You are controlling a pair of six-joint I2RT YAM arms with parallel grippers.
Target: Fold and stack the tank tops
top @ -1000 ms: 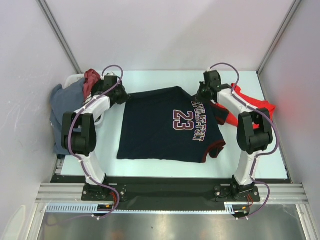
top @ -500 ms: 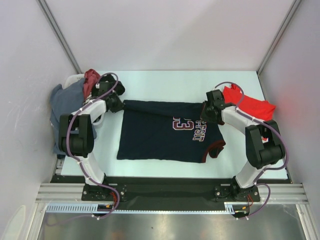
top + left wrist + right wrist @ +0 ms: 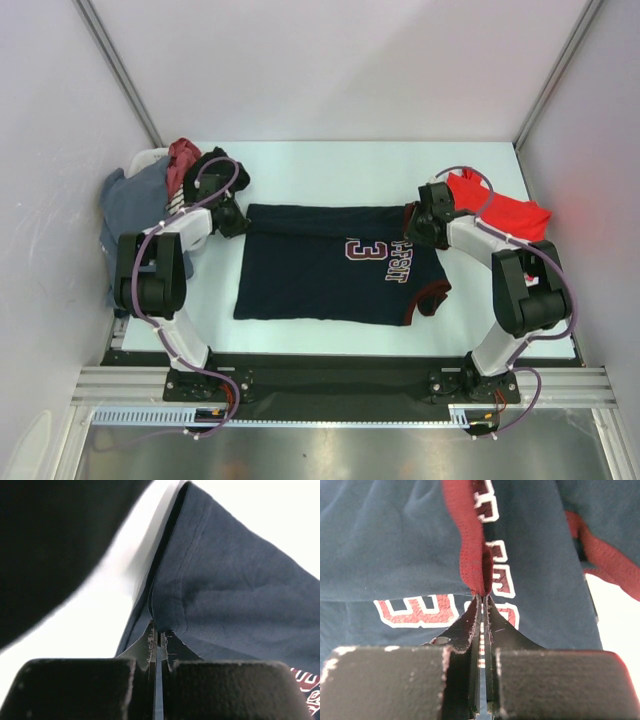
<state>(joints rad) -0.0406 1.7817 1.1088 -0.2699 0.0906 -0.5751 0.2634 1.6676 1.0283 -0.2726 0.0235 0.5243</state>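
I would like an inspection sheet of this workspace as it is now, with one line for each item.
Surface: white table, flat.
Job's things: navy top lies in the centre, far edge folded over; red top lies far right.
Clutter: basket far left, grey cloth spilling out.
Grippers: left gripper and right gripper shut on the navy top's far corners.
Cables: purple cables loop along both arms.
Surroundings: white walls; metal rails and framing.

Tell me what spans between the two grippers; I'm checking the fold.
An edge of the navy tank top, pinched by the left gripper and right gripper, stretches between them, seen in the top view.
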